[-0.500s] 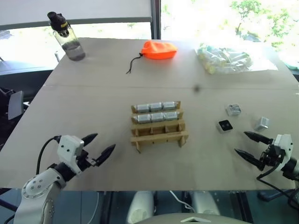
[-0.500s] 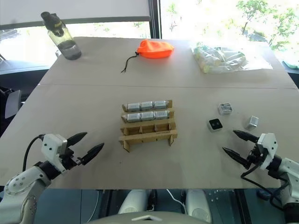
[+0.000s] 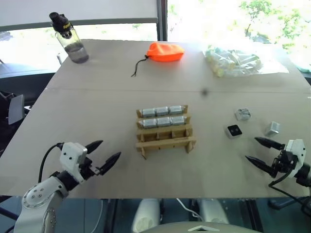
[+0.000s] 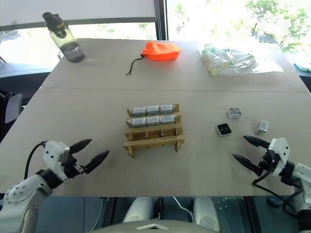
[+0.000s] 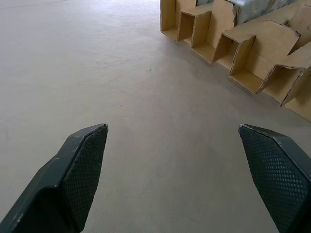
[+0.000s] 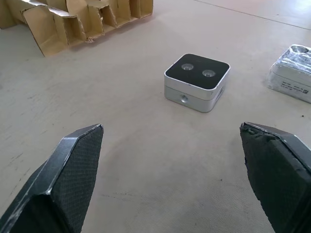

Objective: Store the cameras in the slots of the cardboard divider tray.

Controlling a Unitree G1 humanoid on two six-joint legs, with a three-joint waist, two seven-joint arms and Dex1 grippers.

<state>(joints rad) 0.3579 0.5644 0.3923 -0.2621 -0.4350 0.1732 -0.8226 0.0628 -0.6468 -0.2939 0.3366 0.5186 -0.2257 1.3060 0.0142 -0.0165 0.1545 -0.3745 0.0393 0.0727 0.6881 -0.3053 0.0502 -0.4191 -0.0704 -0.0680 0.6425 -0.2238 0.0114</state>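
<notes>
The right gripper (image 4: 249,149), wide open and empty, is nearest the small silver camera with the black lens face (image 4: 223,129), lying just ahead (the left gripper (image 4: 91,150) is open too). The tan cardboard divider tray (image 4: 154,137) sits mid-table.

- Left gripper (image 3: 103,153): two black fingers tapering to points, mounted on a white boxy housing behind them.
- Left arm: light grey rounded shell behind the housing, round screw-ringed joint cap; a black cable loops from the housing back toward the arm.
- Left fingers' inner pads (image 5: 83,165): dark, fine diamond-knurl texture, chamfered tips.
- Right gripper (image 3: 260,152): same black pointed fingers, white block behind, black cable trailing beneath.
- Right pads (image 6: 77,165): the same knurled texture.
</notes>
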